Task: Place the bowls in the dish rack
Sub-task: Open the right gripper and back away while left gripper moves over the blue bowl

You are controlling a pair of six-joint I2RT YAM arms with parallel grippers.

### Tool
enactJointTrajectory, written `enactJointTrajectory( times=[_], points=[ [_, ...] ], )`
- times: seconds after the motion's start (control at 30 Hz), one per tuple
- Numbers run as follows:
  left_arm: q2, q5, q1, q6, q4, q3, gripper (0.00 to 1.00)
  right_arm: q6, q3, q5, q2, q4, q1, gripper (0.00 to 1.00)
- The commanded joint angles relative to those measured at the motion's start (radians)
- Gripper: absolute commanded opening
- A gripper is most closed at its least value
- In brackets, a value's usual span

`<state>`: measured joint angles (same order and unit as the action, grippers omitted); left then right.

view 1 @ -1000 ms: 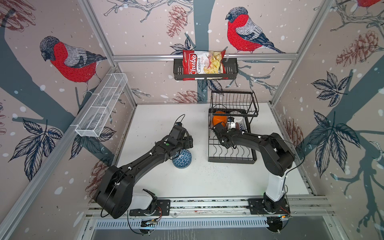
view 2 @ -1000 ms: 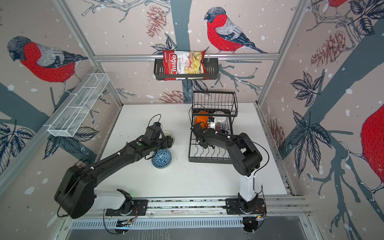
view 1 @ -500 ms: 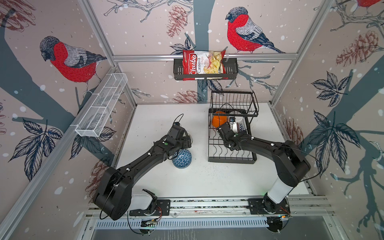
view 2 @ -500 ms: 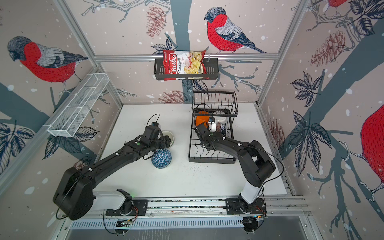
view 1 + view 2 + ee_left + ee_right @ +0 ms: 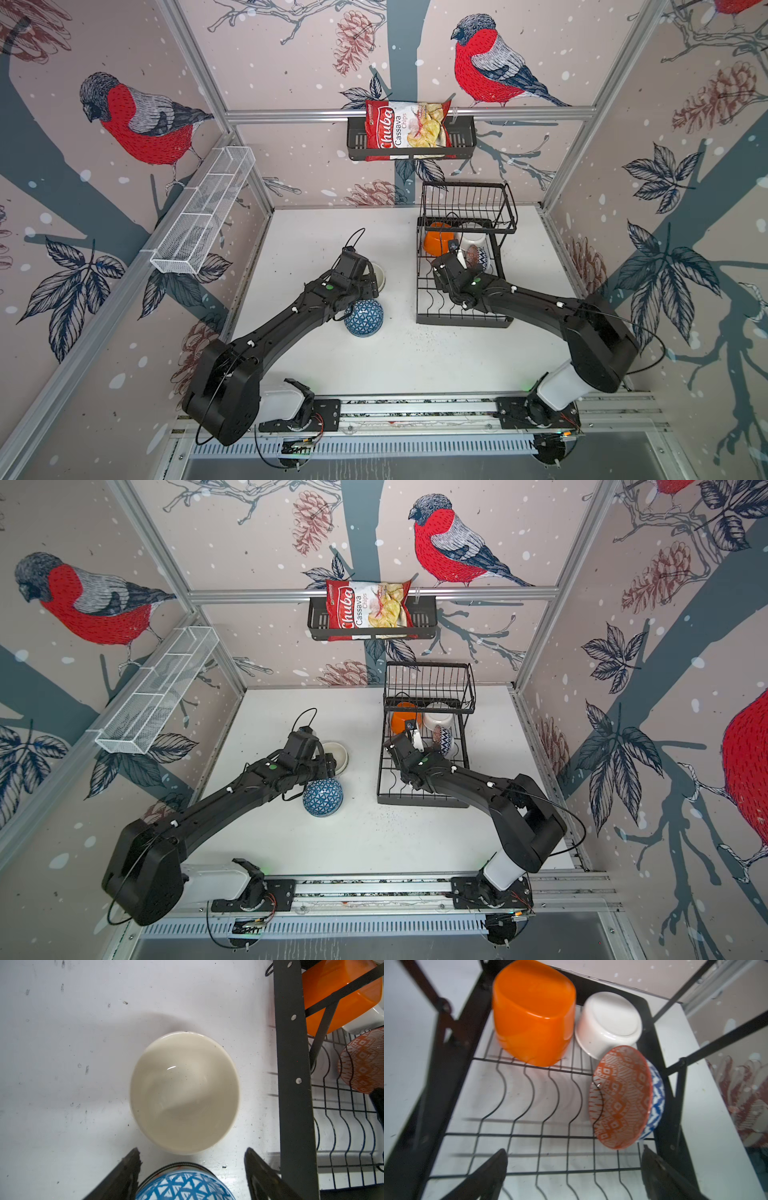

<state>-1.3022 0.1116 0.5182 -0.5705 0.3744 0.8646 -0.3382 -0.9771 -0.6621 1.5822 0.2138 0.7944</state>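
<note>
The black dish rack (image 5: 462, 321) (image 5: 419, 800) stands at the right of the table. On its lower tray lie an orange bowl (image 5: 532, 1016), a white bowl (image 5: 609, 1022) turned over, and an orange-red patterned bowl (image 5: 619, 1095) leaning on edge against a blue patterned bowl (image 5: 657, 1101). My right gripper (image 5: 574, 1152) hangs open over the tray's wire dividers, holding nothing. On the table left of the rack sit a cream bowl (image 5: 185, 1093) (image 5: 380, 277) and an upright blue triangle-patterned bowl (image 5: 182, 1186) (image 5: 365, 318). My left gripper (image 5: 191, 1157) is open above the gap between these two.
A black wall basket (image 5: 411, 147) with a chips bag (image 5: 407, 126) hangs on the back wall. A white mesh tray (image 5: 203, 212) is fixed to the left wall. The rack's raised basket tier (image 5: 467, 205) overhangs the back of its tray.
The right arm's elbow has swung outward to the right while its gripper stayed over the rack tray. The left arm has barely shifted.
</note>
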Motion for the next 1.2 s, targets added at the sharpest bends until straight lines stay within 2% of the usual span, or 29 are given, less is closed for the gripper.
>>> enactJointTrajectory(
  times=[0.0, 0.33, 0.67, 0.97, 1.17],
  points=[
    [0.014, 0.012, -0.003, -0.015, 0.067, 0.007, 0.79, 0.060, 0.009, 0.109, -0.020, -0.062, 0.012, 1.00],
    [0.048, -0.005, -0.003, -0.050, 0.188, -0.025, 0.78, 0.100, 0.040, 0.274, -0.078, -0.108, 0.037, 1.00],
    [0.070, -0.008, -0.003, -0.083, 0.279, -0.045, 0.70, 0.090, 0.068, 0.325, -0.128, -0.135, 0.056, 0.99],
    [0.050, -0.004, -0.003, -0.096, 0.279, -0.068, 0.55, 0.071, 0.090, 0.389, -0.155, -0.172, 0.073, 1.00],
    [0.025, -0.003, -0.003, -0.101, 0.272, -0.075, 0.38, 0.070, 0.090, 0.384, -0.147, -0.176, 0.085, 0.99]
  ],
)
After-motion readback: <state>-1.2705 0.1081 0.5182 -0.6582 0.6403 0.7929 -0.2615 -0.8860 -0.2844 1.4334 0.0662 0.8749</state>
